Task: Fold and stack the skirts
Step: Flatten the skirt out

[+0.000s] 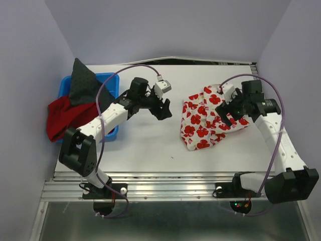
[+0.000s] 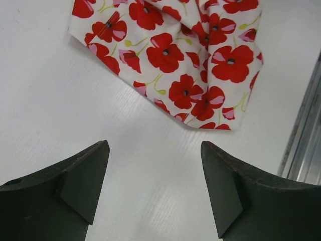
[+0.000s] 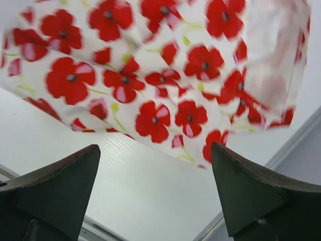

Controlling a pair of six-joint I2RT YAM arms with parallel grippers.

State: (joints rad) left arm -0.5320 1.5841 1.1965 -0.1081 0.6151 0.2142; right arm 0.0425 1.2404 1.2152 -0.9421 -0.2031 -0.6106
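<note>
- Top external view: the white flower-print skirt (image 1: 203,123) lies crumpled on the table (image 1: 145,148), right of centre.
- The right gripper (image 1: 224,114) is above its right part, jaws spread, grasping nothing.
- The left gripper (image 1: 163,108) is also released, just left of the cloth.
- The deep-red skirt (image 1: 62,118) and dark grey skirt (image 1: 83,83) drape over the blue bin (image 1: 109,78) at far left.
</note>
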